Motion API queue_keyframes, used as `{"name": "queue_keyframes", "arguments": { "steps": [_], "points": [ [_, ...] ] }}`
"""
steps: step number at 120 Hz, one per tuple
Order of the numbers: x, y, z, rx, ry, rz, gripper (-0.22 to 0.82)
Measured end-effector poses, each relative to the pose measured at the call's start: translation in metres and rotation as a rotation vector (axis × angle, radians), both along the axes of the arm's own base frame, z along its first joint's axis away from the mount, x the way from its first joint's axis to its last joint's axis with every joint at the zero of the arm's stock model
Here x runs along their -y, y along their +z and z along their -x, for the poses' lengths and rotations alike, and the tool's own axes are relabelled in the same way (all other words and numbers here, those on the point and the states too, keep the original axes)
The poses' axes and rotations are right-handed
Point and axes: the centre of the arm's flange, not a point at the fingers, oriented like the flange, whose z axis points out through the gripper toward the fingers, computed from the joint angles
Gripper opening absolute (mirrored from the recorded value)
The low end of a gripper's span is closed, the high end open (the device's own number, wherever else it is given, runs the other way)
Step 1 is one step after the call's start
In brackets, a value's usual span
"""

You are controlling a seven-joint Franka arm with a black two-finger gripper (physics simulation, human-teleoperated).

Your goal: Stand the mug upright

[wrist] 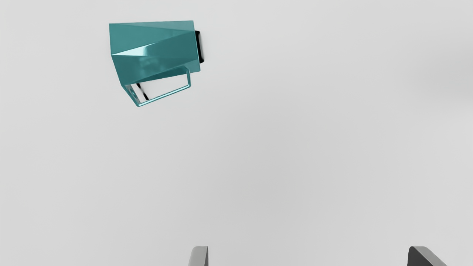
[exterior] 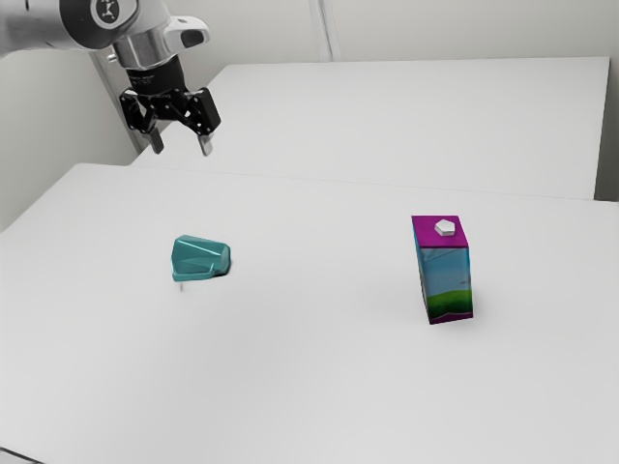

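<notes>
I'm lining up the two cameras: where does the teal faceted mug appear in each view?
Exterior view: the teal faceted mug lies on its side in the exterior view's left half, lower in the picture than the black two-finger gripper.
Wrist view: beyond the open gripper, off to one side of the gap between its fingertips.
Shared landmark: the gripper.

A wide lane runs from near to far across the table (exterior: pixel 309 377) between the mug (exterior: pixel 200 253), lying at the exterior view's left, and the carton (exterior: pixel 447 275), at its right. The upright carton blocks a low sweep on that side.
</notes>
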Motion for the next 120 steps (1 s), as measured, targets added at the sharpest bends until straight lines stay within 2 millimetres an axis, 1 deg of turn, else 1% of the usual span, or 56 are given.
{"name": "queue_keyframes", "arguments": {
  "steps": [19,40,53,61,66,72,85,100,108,120],
  "points": [
    [-0.001,-0.003,-0.002,-0.006,0.001,0.001,0.59],
    [-0.001,0.004,0.009,0.002,0.001,-0.001,0.59],
    [-0.004,0.004,0.011,0.003,-0.002,0.0,0.59],
    [-0.01,0.001,0.013,-0.002,0.001,0.003,0.59],
    [-0.017,-0.001,0.014,-0.006,0.01,0.005,0.59],
    [-0.031,-0.004,0.014,-0.011,0.027,0.008,0.59],
    [-0.069,-0.007,0.015,-0.011,0.08,0.016,0.59],
    [-0.11,-0.022,0.015,0.0,0.12,0.065,0.59],
    [-0.125,-0.032,0.016,0.012,0.123,0.096,0.59],
    [-0.141,-0.049,0.016,0.027,0.117,0.155,0.59]
  ]
}}
